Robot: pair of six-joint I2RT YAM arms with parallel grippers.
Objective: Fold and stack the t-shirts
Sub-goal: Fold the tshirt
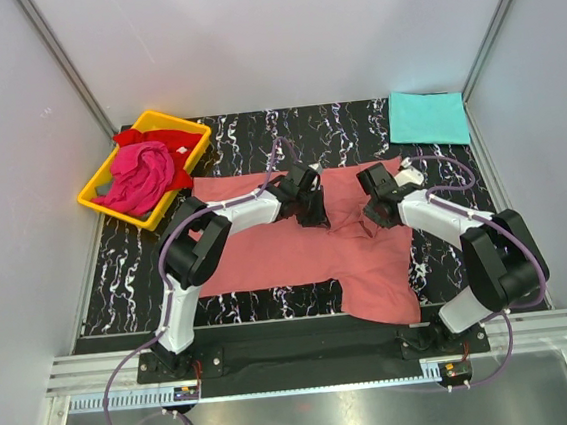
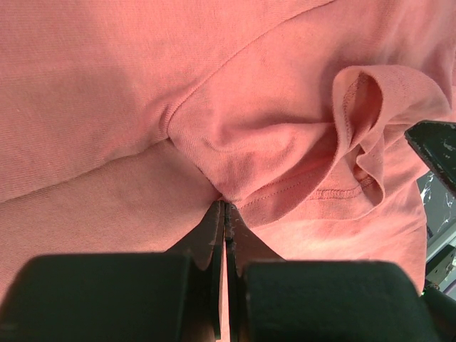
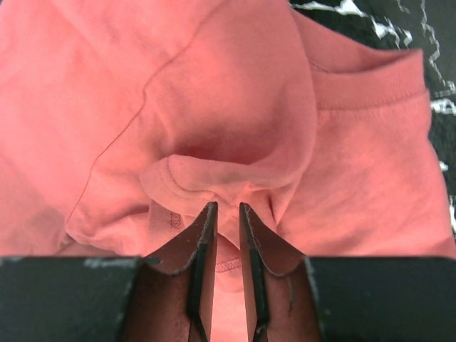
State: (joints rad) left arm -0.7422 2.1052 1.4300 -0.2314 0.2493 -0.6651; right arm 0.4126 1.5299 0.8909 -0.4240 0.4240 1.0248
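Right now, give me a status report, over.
Left fingers shut on salmon-pink t-shirt. Right fingers slightly apart at a fold, grip unclear. Nothing seen in the way.

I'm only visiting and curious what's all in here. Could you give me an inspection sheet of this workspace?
Surface: black marbled table.
Job's things: pink shirt spread at centre, bunched in the middle; turquoise shirt folded, far right; magenta shirt and red shirt heaped in the tray.
Clutter: only that yellow tray, far left.
Grippers: left gripper shut on the pink shirt; right gripper at a bunched fold, jaws slightly apart, grip unclear.
Cables: purple cables run along both arms.
Surroundings: white walls; metal rail in front.
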